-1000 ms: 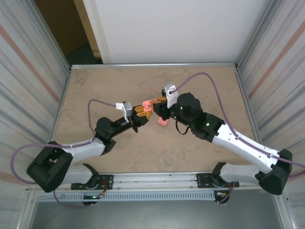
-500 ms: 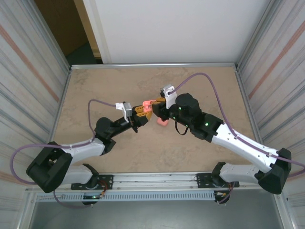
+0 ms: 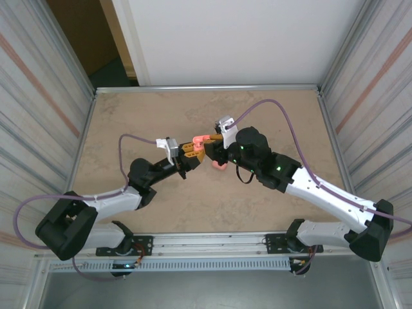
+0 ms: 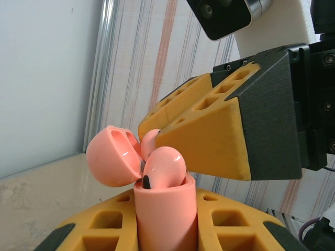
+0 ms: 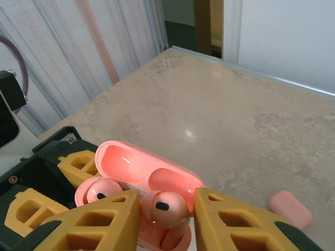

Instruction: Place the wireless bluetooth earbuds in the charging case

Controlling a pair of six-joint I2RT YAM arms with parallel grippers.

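Above the worktop's (image 3: 129,116) middle, left gripper (image 3: 188,150) clamps the open charging case (image 5: 137,163); right gripper (image 5: 167,201) narrowly straddles a seated earbud (image 5: 163,210), grip unclear.

Both earbuds (image 5: 162,207) sit in the charging case (image 5: 137,163), above the table (image 5: 235,104).

Looks like a robot lab, set up as a small test booth. Has a flat tan bench (image 3: 141,116) shut in by striped walls (image 3: 32,96) on both sides and a white board (image 3: 225,38) at the back. Holds two robot arms (image 3: 322,193) bolted to a metal rail (image 3: 206,242) at the near edge, with purple cables (image 3: 273,100) looping off them. Opens onto a dark doorway (image 3: 80,35) in one corner.
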